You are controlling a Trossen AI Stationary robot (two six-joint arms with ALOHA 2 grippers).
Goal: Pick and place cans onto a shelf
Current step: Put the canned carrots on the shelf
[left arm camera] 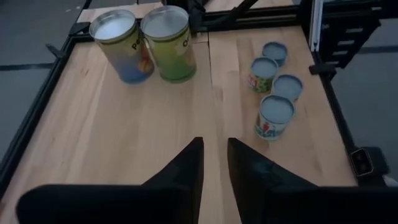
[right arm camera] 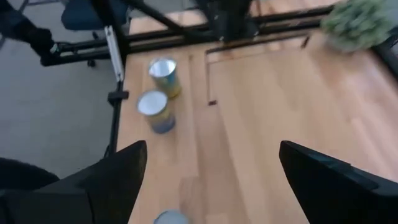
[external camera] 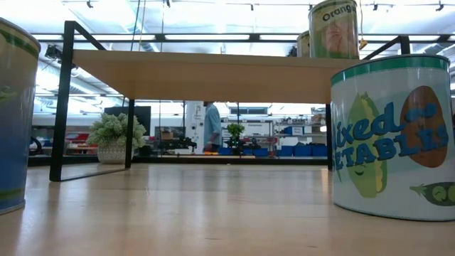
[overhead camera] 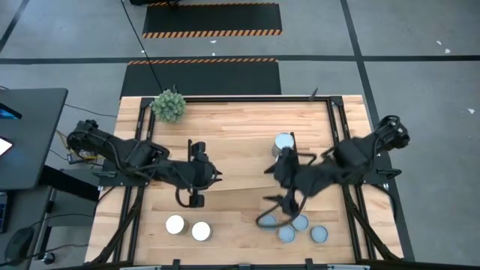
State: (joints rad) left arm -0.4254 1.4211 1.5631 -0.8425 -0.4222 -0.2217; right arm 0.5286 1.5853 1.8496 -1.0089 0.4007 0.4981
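Observation:
The shelf (overhead camera: 232,135) spans the table's far half; two silvery-topped cans stand on it, and they also show in the low view (external camera: 333,28). Two white-topped cans (overhead camera: 187,227) stand on the table at the near left. Several grey-blue-topped cans (overhead camera: 302,229) stand at the near right. My left gripper (overhead camera: 196,198) hovers at the shelf's near edge, shut and empty (left arm camera: 214,165). My right gripper (overhead camera: 274,210) is wide open and empty (right arm camera: 211,180), just left of the near-right cans; one can top (right arm camera: 171,217) shows between its fingers, untouched.
A spiky green plant ball (overhead camera: 169,105) sits at the shelf's far left corner. Black rod frames (overhead camera: 335,142) stand at the shelf's ends. Bare tabletop (overhead camera: 240,225) lies between the two can groups. In the low view, two cans (external camera: 394,135) stand close to the camera.

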